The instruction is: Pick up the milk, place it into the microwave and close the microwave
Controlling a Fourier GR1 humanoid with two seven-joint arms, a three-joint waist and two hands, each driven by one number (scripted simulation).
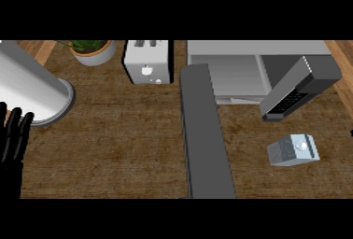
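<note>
- My left hand [12, 140] rests at the left edge, fingers straight, holding nothing; my right hand isn't visible.
- Microwave [234, 77] is open at the desk's [124, 149] back right.
- Milk carton [293, 150] sits on the desk in front of the microwave. Likely light, stiff but crushable; I'd take the flat sides mid-body.

grey milk carton [293, 150], outside microwave [255, 47], door [204, 135] open
</note>
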